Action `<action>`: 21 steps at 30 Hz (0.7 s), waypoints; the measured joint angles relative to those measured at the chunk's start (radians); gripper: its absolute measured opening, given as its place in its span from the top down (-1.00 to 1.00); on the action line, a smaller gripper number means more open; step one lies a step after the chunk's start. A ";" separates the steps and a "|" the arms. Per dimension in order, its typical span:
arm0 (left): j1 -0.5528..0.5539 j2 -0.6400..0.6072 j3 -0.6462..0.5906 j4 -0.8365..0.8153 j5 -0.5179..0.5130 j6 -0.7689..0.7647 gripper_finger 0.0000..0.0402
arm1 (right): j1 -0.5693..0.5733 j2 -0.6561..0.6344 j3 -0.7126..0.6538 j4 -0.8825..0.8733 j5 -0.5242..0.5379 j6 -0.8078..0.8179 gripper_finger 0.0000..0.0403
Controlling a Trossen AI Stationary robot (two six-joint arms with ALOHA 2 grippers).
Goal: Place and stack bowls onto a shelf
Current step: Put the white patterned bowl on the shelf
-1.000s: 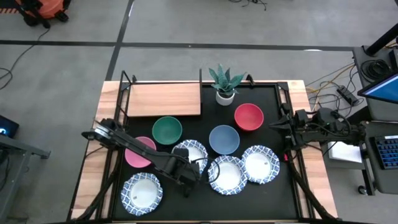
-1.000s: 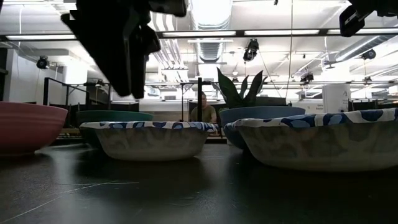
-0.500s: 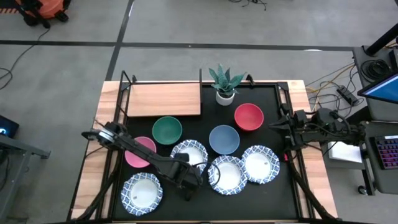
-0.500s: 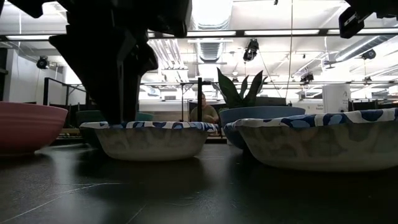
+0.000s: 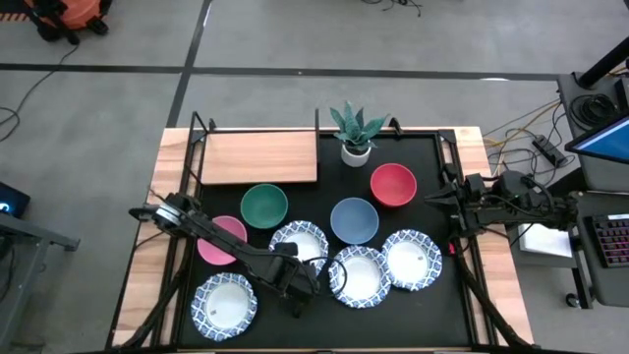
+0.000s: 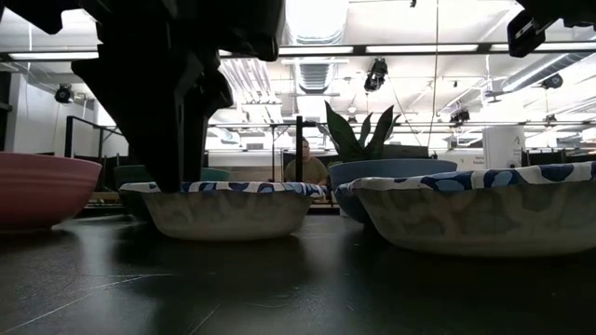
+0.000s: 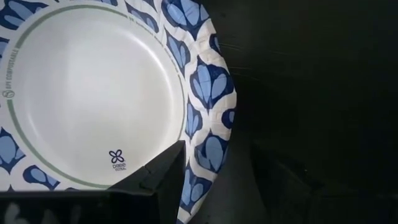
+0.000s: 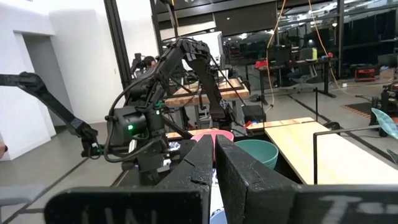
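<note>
My left gripper point(image 5: 295, 278) is low over the near-left rim of a blue-and-white patterned bowl point(image 5: 303, 239). It is open. In the left wrist view one finger point(image 7: 158, 180) stands over the bowl's white inside and the other stands outside, with the patterned rim point(image 7: 211, 134) between them. Three more patterned bowls point(image 5: 360, 276) point(image 5: 411, 259) point(image 5: 225, 304) sit on the black tabletop, as do the green point(image 5: 263, 206), pink point(image 5: 214, 246), blue point(image 5: 354, 219) and red point(image 5: 393, 184) bowls. The light-wood shelf point(image 5: 258, 157) is at the far left. My right gripper point(image 8: 214, 163) waits shut at the table's right edge. My left gripper comes at the patterned bowl's rim point(image 7: 211, 134) from above, one finger inside the bowl and one outside. I cannot tell whether either finger touches it. The bowl sits flat on the tabletop point(image 6: 228, 209).
A white pot with a green plant point(image 5: 356, 133) stands to the right of the shelf at the far edge. The bowls lie close together across the tabletop's middle and near part. Black frame bars run along the table's left and right sides.
My left gripper has come down onto the patterned bowl's near-left rim, shifting slightly toward the table's near edge. It has kept still in the last half second. The bowls have not moved.
</note>
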 joint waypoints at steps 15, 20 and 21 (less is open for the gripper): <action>-0.001 0.005 -0.043 0.064 -0.005 -0.017 0.37 | 0.000 0.000 0.000 0.000 0.000 0.000 0.95; -0.001 0.005 -0.043 0.063 -0.005 -0.003 0.56 | 0.000 0.000 0.000 0.000 0.000 0.000 0.95; -0.001 0.005 -0.043 0.063 -0.004 0.002 0.61 | 0.000 0.000 0.000 0.000 0.000 0.000 0.95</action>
